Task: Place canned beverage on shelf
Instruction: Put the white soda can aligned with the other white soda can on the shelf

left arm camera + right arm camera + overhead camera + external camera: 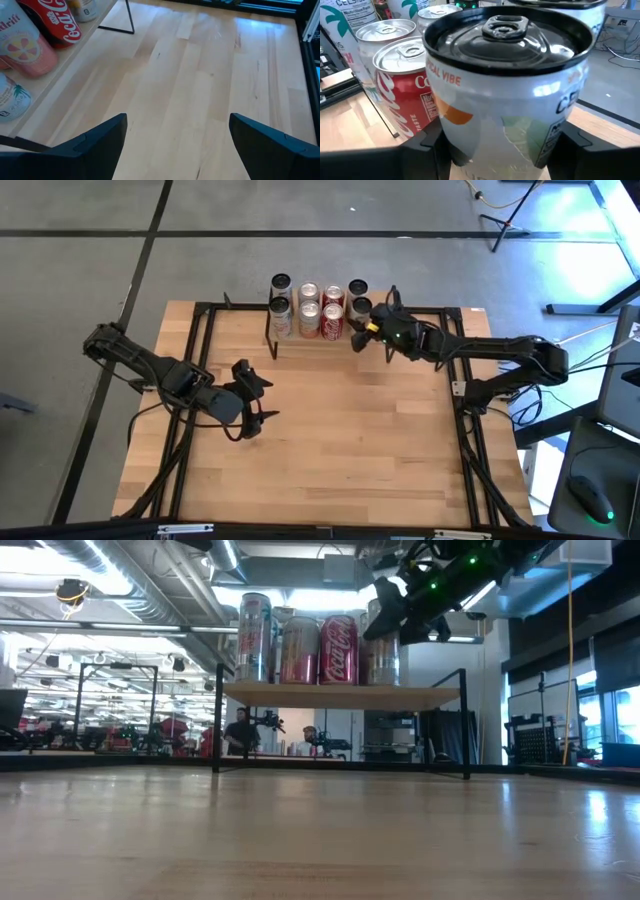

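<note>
The shelf (340, 696), a low wooden plank on thin black legs, stands at the table's far edge with several cans on it. At its right end a white canned beverage with a black top (505, 75) sits upright between the fingers of my right gripper (364, 321), which is shut on it. In the low view its base (381, 678) is level with the plank top, and I cannot tell whether it rests there. My left gripper (254, 396) hangs open over bare table at the left, in front of the shelf, with nothing between its fingers (100, 145). My right gripper pinches the can's round body (455, 145) between its two fingers (422, 147), one on each side, below the can's middle. The fingers come nearly level from the table's right side. The can stands upright, and the fingers hide its bottom in the wrist view.
Red cola cans (405, 90), a pink can (22, 47) and white cans (281, 307) stand close together on the shelf, right beside the held can. A black frame (205, 340) borders the table. Bare wood (350, 440) lies in front of the shelf.
</note>
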Tool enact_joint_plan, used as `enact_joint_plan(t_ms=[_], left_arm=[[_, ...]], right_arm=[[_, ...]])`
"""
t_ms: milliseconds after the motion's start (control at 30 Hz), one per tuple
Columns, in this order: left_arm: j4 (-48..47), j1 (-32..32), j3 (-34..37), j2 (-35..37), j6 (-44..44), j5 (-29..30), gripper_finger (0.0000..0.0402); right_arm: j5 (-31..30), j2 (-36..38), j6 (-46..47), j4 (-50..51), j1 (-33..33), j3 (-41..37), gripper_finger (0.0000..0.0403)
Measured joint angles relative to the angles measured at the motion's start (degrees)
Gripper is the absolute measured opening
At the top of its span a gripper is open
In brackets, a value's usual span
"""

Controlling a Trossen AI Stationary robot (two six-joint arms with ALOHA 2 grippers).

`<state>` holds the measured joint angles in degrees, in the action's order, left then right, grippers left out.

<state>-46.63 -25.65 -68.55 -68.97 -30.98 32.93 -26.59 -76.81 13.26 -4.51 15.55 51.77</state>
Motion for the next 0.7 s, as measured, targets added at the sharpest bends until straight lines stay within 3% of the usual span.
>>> enact_joint_plan(t_ms=[167,500,600,700], left_arm=[[0.0,0.0,0.0,0.0,0.0,0.0,0.0338],[-0.4,0.0,0.0,0.0,-0.3,0.0,0.0338],[-0.4,0.0,0.0,0.0,-0.3,-0.5,0.0338],[-0.4,0.0,0.0,0.0,-0.3,-0.9,0.0338]], right_arm=[[0.7,-1.6,-0.2,-2.6,0.8,0.1,0.0222],[1.1,-0.8,-0.3,-0.3,0.6,0.0,0.0364],[5.1,3.1,-0.2,3.1,0.5,-0.1,0.0386],[13.5,9.2,0.6,6.9,0.5,-0.1,0.0396]])
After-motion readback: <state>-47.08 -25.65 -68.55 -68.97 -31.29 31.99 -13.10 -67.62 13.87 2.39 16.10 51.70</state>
